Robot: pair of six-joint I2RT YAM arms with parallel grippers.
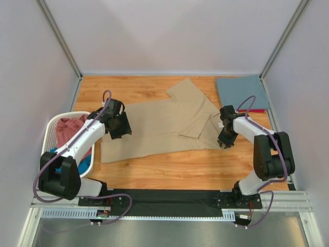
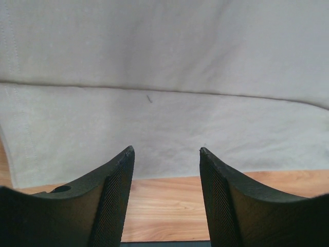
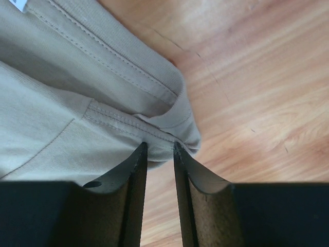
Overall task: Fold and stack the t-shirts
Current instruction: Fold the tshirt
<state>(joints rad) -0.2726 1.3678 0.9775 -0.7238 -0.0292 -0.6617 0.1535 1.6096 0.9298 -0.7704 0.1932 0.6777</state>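
Tan shirt [image 1: 159,128] lies spread mid-tabletop [image 1: 169,170]. We should pinch hem and collar at the very edge, then lift both ends evenly. Left fingers [image 2: 110,195] hang released over the hem end; right fingers [image 3: 131,190] stand narrow at the collar, and we cannot tell if they grasp it. Basket [image 1: 51,128] holds a pink shirt [image 1: 69,128] and a teal shirt [image 1: 85,163]

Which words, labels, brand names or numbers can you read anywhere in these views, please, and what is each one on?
No text can be read in any view.
White neck label on the tan t-shirt: cut off at the edge of the right wrist view and too small from above, so it is unreadable.
White laundry basket: no lettering visible.
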